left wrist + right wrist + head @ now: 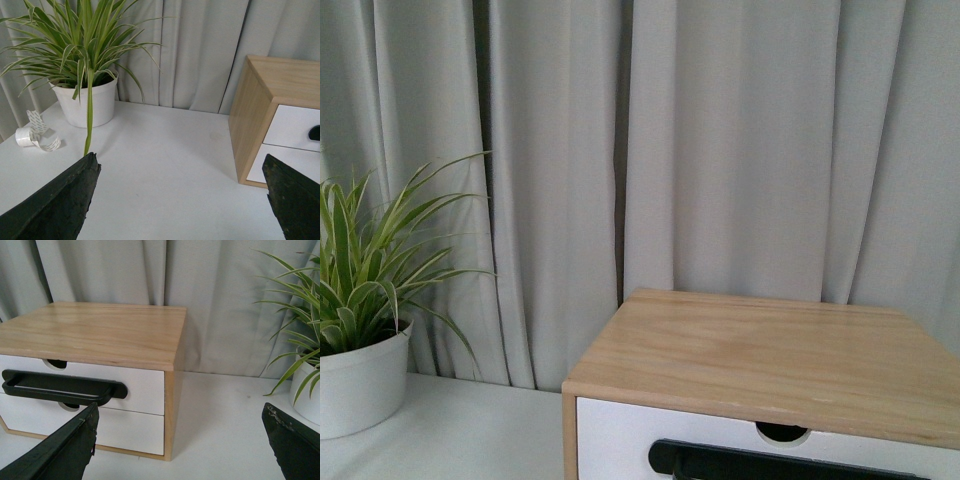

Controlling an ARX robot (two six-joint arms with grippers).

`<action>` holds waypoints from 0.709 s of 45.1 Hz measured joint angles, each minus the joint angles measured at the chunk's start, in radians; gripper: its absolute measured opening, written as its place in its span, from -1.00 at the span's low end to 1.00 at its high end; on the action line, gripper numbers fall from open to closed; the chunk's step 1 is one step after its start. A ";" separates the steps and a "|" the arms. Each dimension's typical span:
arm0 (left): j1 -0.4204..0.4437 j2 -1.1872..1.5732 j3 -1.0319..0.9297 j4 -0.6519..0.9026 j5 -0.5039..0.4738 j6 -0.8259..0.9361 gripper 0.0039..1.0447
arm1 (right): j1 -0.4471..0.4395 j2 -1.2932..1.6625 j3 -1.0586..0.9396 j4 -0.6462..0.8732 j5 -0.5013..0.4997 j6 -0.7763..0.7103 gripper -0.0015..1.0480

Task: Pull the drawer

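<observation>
The drawer (142, 382) has a white front, a long black bar handle (60, 386) and a half-round cutout (56, 363) in its top edge; it sits shut in a light wood cabinet (100, 332). In the front view the drawer front (620, 435) and handle (760, 465) show at the bottom edge. In the left wrist view only a corner of the drawer (295, 127) appears. My right gripper (180, 412) is open, a short way in front of the cabinet's corner, one fingertip (75, 440) below the handle. My left gripper (180, 162) is open over bare table, apart from the cabinet.
A second white drawer front (120, 430) lies below the first. A potted spider plant (85, 95) in a white pot stands on the white table (165, 165). A roll of tape (35, 135) lies beside it. Grey curtains (720, 150) hang behind.
</observation>
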 joint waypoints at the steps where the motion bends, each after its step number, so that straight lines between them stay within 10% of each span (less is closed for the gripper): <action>1: 0.000 0.000 0.000 0.000 0.000 0.000 0.89 | 0.000 0.000 0.000 0.000 0.000 0.000 0.83; 32: 0.000 0.000 0.000 0.000 0.000 0.000 0.89 | 0.000 0.000 0.000 0.000 0.000 0.000 0.83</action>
